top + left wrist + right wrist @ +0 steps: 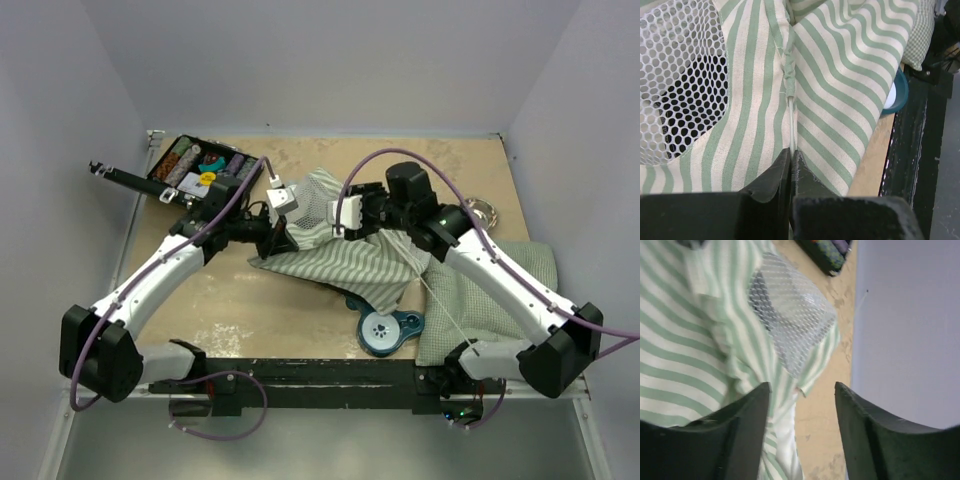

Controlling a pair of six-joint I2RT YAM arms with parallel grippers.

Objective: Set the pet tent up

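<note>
The pet tent lies crumpled in the middle of the table, green-and-white striped with a mesh window. A thin white pole comes out of a gathered fabric sleeve along a seam. My left gripper is shut on that pole, at the tent's left edge. My right gripper stands open over the tent's far side. A fold of striped fabric lies against its left finger, and its right finger is clear of the fabric. The mesh window sits just beyond.
A black tray of small items sits at the back left. A teal bowl stand and a green checked cushion lie at the front right. A metal bowl is at the right. A black rail runs along the front edge.
</note>
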